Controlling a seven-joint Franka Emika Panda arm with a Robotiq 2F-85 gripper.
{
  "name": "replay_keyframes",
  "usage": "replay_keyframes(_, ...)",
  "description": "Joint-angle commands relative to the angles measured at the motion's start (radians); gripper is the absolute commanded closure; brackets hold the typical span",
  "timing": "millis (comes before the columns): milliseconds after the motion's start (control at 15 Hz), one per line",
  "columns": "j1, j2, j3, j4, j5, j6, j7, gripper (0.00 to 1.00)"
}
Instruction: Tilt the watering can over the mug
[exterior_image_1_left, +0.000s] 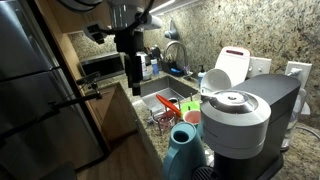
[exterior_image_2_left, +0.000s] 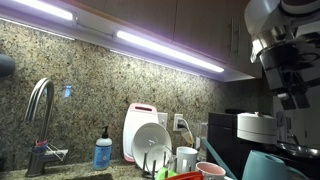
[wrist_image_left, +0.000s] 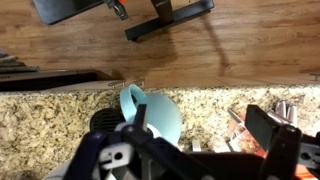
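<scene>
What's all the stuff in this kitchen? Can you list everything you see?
watering can: one, teal-blue, on the counter beside the coffee machine
coffee machine: one, grey and black, on the counter
white mug: one, white, by the dish rack
orange utensil: one, orange-red, between sink and coffee machine
plate: one, white, upright in the rack
cutting board: one, white with a pink-red top, against the wall
soap bottle: one, blue, near the faucet
faucet: one, silver, at the sink
sink: one, steel, in the counter
light strips: two, white, under the cabinets
robot arm: one, white and grey, above the counter
gripper: one, black, open, empty, up in the air
</scene>
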Motion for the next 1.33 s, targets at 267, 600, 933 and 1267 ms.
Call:
replay_keyframes(267,-0.005,0.053,-0.011,-0.048,-0.059,0.185,0.018,0.0)
replay_keyframes(600,0.002,0.103,-0.01,-0.018,-0.183,0.26,0.096,0.0)
replay_keyframes(933,0.005,0.15,-0.019,0.011,-0.24,0.321,0.144,0.0)
replay_keyframes(1267,0.007,0.179,-0.027,0.04,-0.235,0.325,0.125,0.0)
